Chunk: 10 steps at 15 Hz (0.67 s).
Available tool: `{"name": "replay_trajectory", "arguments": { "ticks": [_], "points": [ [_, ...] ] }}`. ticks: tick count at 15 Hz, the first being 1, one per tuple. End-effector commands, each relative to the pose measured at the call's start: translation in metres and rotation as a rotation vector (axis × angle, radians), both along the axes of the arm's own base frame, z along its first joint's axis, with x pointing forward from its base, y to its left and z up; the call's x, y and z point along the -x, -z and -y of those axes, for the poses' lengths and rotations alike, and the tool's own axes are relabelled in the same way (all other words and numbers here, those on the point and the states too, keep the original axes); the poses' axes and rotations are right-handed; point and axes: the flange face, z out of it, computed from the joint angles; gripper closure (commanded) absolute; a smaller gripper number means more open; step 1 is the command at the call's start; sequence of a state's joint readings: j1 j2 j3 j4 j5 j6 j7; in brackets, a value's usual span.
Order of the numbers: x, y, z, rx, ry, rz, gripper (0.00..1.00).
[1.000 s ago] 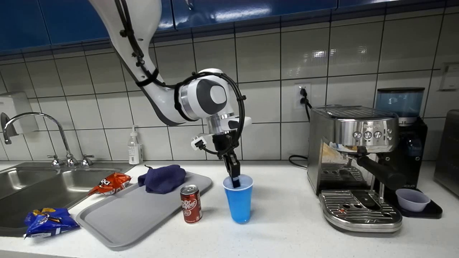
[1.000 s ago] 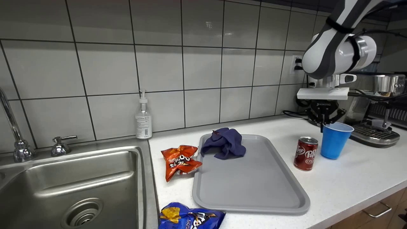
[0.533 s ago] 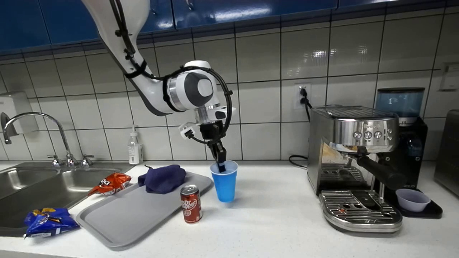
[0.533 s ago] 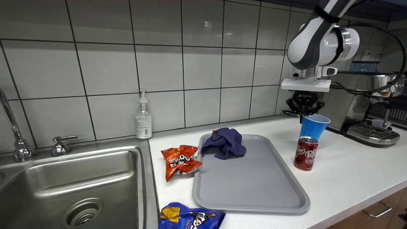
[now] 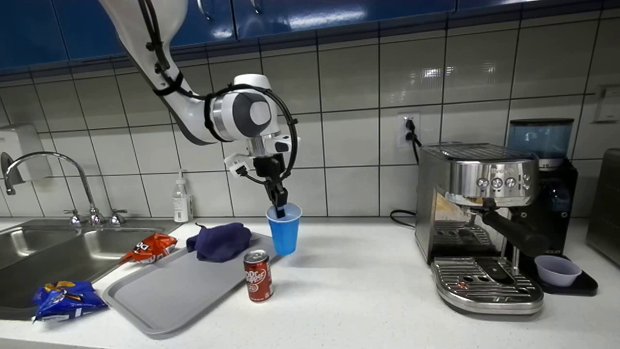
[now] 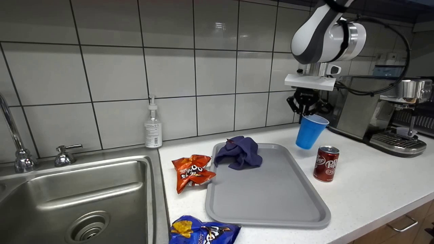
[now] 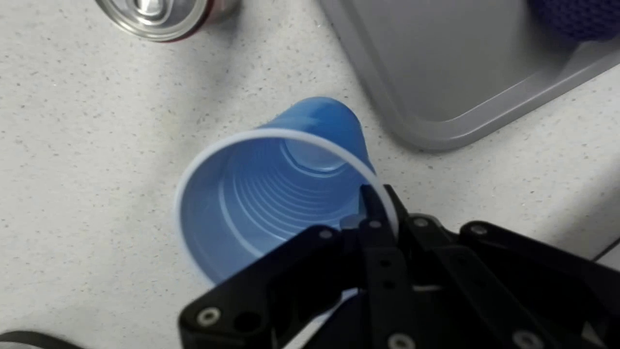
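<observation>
Blue cup (image 7: pixel 286 198) hangs tilted beneath the gripper (image 7: pixel 382 196), which grasps its rim. Near the gripper lies a rounded edge of the gray tray (image 7: pixel 465 72); farther from it stands the soda can (image 7: pixel 162 22), with white counter (image 7: pixel 87 160) stretching between cup and both.

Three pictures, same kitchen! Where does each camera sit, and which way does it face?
An exterior view: in front of the counter, facing the tiled wall and coffee machine; the arm and gripper show.
An exterior view: close to the sink, looking along the counter; the arm's lower part and gripper show at picture right.
Wrist view: rides beside the gripper, which shows from the bottom, and looks down into the blue cup.
Both exterior views share the soda can, gray tray and blue cup.
</observation>
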<state>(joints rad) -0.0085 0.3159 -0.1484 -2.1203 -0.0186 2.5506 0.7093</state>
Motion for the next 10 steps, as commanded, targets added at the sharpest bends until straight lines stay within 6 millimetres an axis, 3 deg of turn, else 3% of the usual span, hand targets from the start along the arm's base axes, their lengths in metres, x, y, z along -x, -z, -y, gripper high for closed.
{"name": "replay_trajectory", "arguments": {
  "ticks": [1,10],
  "points": [
    [-0.009,-0.009,-0.023,-0.026,-0.064,0.023,0.99],
    [-0.021,0.005,-0.074,-0.025,-0.156,0.007,0.99]
  ]
}}
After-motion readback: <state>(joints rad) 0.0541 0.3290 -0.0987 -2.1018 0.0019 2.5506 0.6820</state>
